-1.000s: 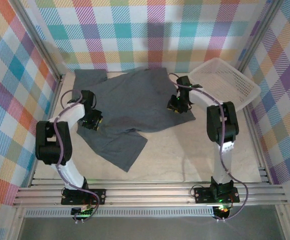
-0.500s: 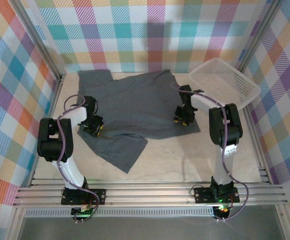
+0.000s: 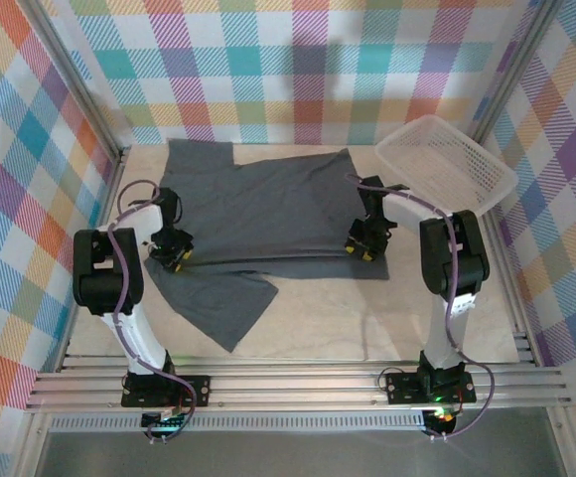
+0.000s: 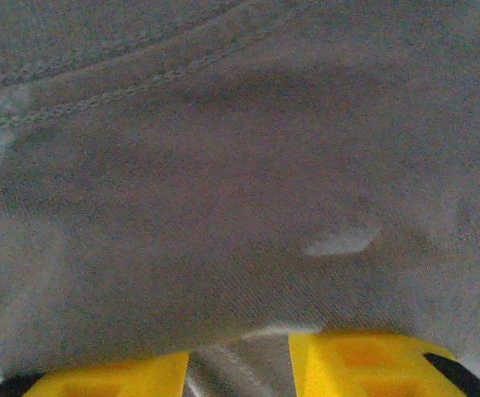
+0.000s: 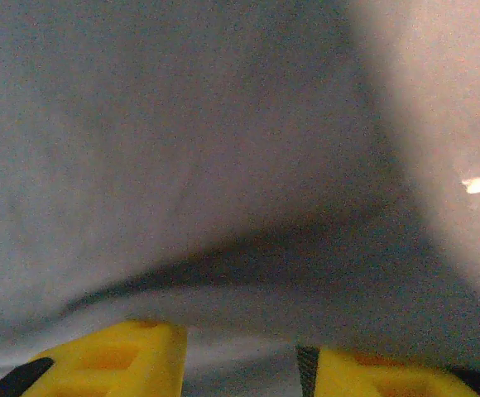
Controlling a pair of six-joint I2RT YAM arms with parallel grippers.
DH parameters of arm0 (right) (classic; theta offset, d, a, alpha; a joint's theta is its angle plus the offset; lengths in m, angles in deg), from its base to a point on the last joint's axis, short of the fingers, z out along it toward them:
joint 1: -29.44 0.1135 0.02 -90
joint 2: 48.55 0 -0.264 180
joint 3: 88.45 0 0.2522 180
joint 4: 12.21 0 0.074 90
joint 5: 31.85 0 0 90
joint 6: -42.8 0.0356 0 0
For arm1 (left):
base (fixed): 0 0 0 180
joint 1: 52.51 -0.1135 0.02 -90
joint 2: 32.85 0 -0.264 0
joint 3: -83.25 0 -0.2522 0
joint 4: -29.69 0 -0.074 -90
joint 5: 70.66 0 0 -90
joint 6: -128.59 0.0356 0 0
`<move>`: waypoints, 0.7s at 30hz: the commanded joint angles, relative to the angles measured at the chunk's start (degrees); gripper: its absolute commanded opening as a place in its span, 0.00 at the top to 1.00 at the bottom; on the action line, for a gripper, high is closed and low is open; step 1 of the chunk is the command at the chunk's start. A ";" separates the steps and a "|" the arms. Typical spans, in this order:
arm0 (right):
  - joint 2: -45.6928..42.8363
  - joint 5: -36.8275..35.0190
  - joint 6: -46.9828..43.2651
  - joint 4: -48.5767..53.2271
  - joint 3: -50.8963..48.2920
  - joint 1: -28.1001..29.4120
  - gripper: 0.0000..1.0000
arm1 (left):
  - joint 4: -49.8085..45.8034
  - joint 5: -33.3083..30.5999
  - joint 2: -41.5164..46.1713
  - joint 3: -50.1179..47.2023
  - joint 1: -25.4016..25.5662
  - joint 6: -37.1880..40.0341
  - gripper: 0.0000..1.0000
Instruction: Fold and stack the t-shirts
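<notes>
Top external: left hand (image 3: 174, 252) 9 o'clock, right hand (image 3: 360, 245) 3, on t-shirt (image 3: 268, 204); part-open, we cannot tell hold. Snagged cloth may lift, undoing fold.

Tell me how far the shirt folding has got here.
Done: one t-shirt lies spread flat on the table. In hand: both arms' jaws sit at its near folded edge; grip unclear. Remaining: a flap juts out near-left, folding unfinished, nothing stacked.

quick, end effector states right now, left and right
left end effector: fingers apart at the t-shirt, grip cannot be told
right end effector: same, cannot be told
</notes>
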 commanded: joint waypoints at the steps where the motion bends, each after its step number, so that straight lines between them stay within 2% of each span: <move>1: -1.28 0.46 -0.75 1.73 1.25 -0.13 0.58 | -0.90 -1.52 1.70 2.52 0.48 5.56 0.53; 4: -5.02 0.13 -1.14 2.16 -0.06 -0.09 0.56 | -6.21 -6.23 7.17 3.75 4.75 4.37 0.50; 6: -8.34 -0.39 -1.30 2.39 -1.74 -0.16 0.54 | -12.02 -9.27 11.48 2.00 8.45 0.19 0.46; 13: -16.97 2.82 -2.14 2.58 -8.65 -0.06 0.50 | -21.07 3.12 22.88 -16.37 18.53 -7.42 0.46; 17: -20.08 6.73 -3.25 2.25 -11.91 -0.06 0.48 | -19.59 11.45 28.53 -25.88 21.67 -8.88 0.44; 21: -22.15 9.41 -4.37 1.68 -14.74 -0.04 0.45 | -15.09 15.09 29.37 -28.93 25.52 -10.08 0.37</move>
